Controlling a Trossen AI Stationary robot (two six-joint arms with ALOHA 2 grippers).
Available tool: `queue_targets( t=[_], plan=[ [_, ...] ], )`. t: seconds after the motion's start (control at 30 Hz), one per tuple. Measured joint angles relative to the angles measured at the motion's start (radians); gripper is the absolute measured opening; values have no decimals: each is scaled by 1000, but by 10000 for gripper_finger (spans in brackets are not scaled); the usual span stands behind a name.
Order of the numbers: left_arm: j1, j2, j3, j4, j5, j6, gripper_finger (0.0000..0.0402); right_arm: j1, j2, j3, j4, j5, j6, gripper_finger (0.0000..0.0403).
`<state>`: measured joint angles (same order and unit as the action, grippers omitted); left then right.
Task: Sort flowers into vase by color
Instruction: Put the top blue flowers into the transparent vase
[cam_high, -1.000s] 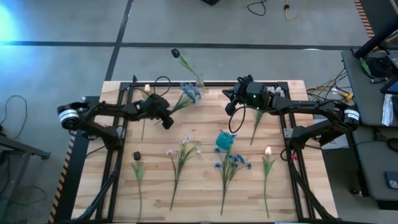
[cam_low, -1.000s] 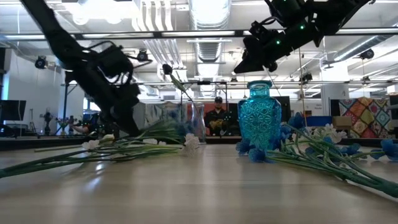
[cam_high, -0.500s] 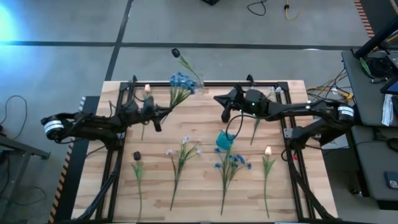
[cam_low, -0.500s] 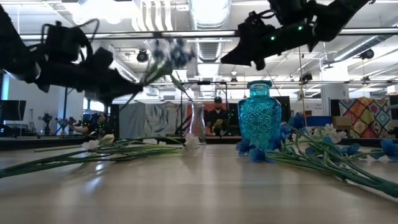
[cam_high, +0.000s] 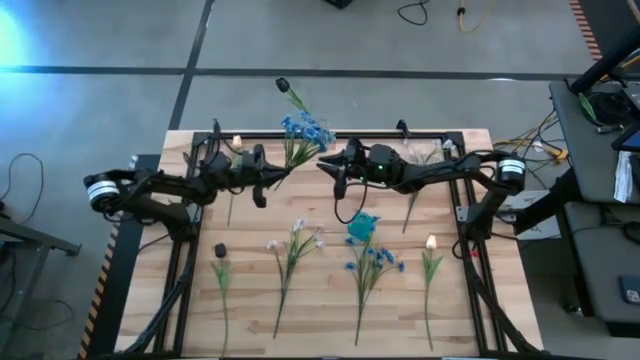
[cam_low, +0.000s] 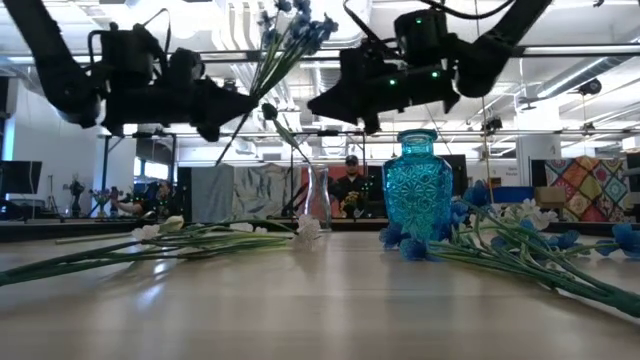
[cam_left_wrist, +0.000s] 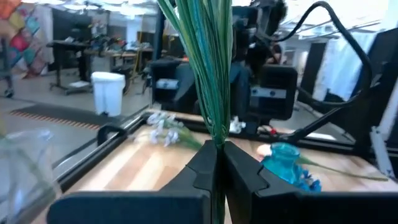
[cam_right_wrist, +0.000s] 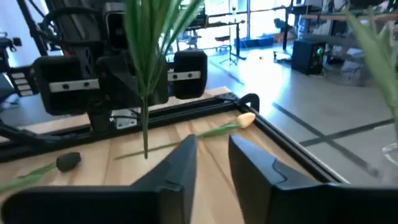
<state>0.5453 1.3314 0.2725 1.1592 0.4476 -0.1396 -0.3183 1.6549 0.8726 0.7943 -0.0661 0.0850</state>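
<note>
Up above the far part of the desk (cam_high: 300, 300), the left gripper (cam_high: 268, 180) has its fingers (cam_left_wrist: 202, 171) pressed tight on the stems of a blue flower bunch (cam_high: 303, 130). The bunch slants away from the fingers, its blue heads lifted over the far edge of the desk. In the low view the same bunch (cam_low: 290, 30) rises from the left gripper (cam_low: 215, 105) toward the ceiling lights, well clear of the wood.

Facing it, the right gripper (cam_high: 330, 172) hangs just beside the bunch's stems, its fingers (cam_right_wrist: 180, 168) parted with a clear gap and nothing between them. In the right wrist view the green stems (cam_right_wrist: 146, 74) hang just ahead of that gap.

A clear glass vase (cam_low: 318, 198) stands at the far edge with a dark-budded stem (cam_high: 290, 95) leaning out of it. A blue glass vase (cam_high: 361, 226) stands near the middle of the desk, nearer the right arm.

Other flowers lie flat on the wood: a black bud stem (cam_high: 221, 265), a pale white-pink spray (cam_high: 295, 245), a blue cluster (cam_high: 372, 262) just beside the blue vase, and a cream tulip (cam_high: 431, 258). Another cream bud (cam_high: 237, 143) lies near the left arm.
</note>
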Motion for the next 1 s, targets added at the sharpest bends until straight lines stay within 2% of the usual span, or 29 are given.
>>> queue_targets(
  t=[0.2, 0.4, 0.77, 0.9, 1.0],
  plan=[
    [-9, 94, 53, 109, 63, -23, 1, 7, 60, 103, 4, -100, 20, 152],
    [-15, 162, 92, 152, 93, -38, 1, 26, 83, 174, -9, -141, 19, 159],
    [-25, 212, 93, 213, 113, -58, 1, 42, 113, 238, 2, -146, 9, 107],
    [-25, 212, 93, 217, 111, -81, 7, 43, 126, 262, -6, -148, 2, 75],
    [-18, 206, 86, 216, 92, -83, 26, 41, 126, 272, -16, -146, -17, 43]
  ],
)
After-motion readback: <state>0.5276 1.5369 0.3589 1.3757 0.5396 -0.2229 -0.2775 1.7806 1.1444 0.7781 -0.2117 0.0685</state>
